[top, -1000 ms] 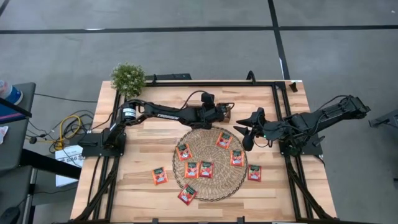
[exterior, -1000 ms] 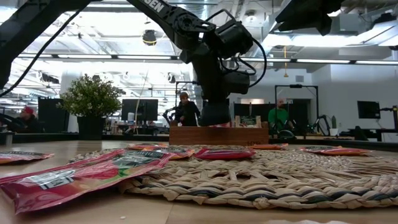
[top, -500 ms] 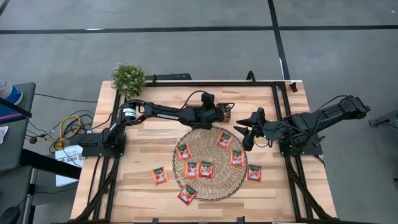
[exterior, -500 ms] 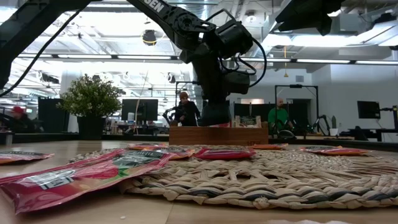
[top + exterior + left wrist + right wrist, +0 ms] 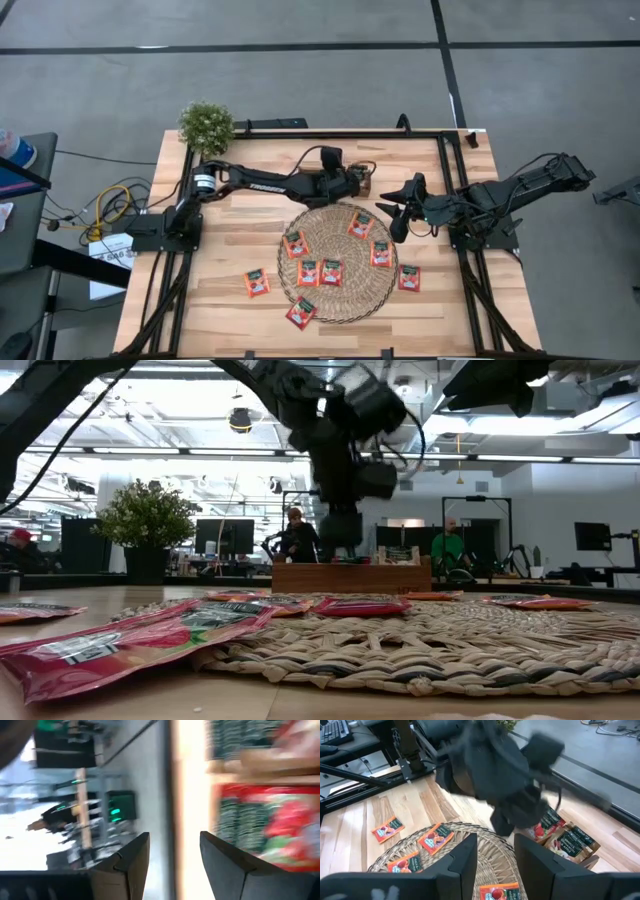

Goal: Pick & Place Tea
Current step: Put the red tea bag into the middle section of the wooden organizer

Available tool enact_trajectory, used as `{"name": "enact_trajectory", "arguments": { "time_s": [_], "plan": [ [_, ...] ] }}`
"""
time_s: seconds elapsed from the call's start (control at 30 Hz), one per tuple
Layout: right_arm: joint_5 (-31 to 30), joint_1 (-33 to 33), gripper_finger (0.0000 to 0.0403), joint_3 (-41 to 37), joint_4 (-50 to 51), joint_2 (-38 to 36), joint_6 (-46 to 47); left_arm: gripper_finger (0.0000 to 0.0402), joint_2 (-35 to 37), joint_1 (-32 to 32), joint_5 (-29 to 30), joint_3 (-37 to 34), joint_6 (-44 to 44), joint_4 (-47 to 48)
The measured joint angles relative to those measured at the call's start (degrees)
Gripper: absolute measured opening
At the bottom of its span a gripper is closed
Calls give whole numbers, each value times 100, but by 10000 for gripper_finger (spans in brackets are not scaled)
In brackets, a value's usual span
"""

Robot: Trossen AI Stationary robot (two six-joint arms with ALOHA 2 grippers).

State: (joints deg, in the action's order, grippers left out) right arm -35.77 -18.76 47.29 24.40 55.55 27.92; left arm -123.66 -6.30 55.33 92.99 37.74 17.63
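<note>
Fingers apart and empty on the left gripper (image 5: pixel 170 857), poised over the wooden tray (image 5: pixel 350 576) beyond the straw mat (image 5: pixel 338 263). Red tea sachets (image 5: pixel 331 272) wait on that mat; the right gripper (image 5: pixel 494 857), half-spread, idles at its edge.

An open-plan office or robotics lab. Beyond the pale wooden slatted bench (image 5: pixel 250 225), at about twelve o'clock in the low view, stand dark computer monitors (image 5: pixel 222 534) and seated people at desks (image 5: pixel 296 532) under long ceiling strip lights (image 5: pixel 150 452); smooth grey concrete covers the floor.
</note>
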Motion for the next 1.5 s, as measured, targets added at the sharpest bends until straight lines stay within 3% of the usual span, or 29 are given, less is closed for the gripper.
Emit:
{"name": "enact_trajectory", "arguments": {
  "time_s": [0.2, 0.33, 0.47, 0.57, 0.7, 0.9, 1.27, 1.37, 1.5],
  "plan": [
    [442, 2, 120, 2, 193, -2, 9, 167, 753, 84, 361, 0, -424, 501],
    [1231, 0, 121, 2, 546, -2, 222, 167, 1454, 117, 11, 5, -1916, 1751],
    [2203, 0, 121, 2, 1126, 0, 812, 167, 2180, 89, -1611, 7, -4160, 3495],
    [2754, -1, 121, 2, 1487, 0, 1274, 167, 2551, 37, -2869, 7, -5331, 4339],
    [3280, -22, 121, 2, 1711, -1, 1560, 167, 2777, 97, -3340, 7, -6020, 5033],
    [3401, -192, 121, 2, 1719, -1, 1565, 167, 2688, 567, -3498, 2, -5846, 5127],
    [3208, -263, 121, 2, 1717, -2, 1424, 167, 1757, 1161, -4803, -2, -3760, 3104],
    [2845, -371, 121, 2, 1679, -1, 1150, 167, 1367, 1149, -5082, 0, -3436, 3009],
    [1761, -745, 121, 2, 1654, -2, 786, 167, 876, 1153, -5509, -7, -3374, 2968]
  ]
}}
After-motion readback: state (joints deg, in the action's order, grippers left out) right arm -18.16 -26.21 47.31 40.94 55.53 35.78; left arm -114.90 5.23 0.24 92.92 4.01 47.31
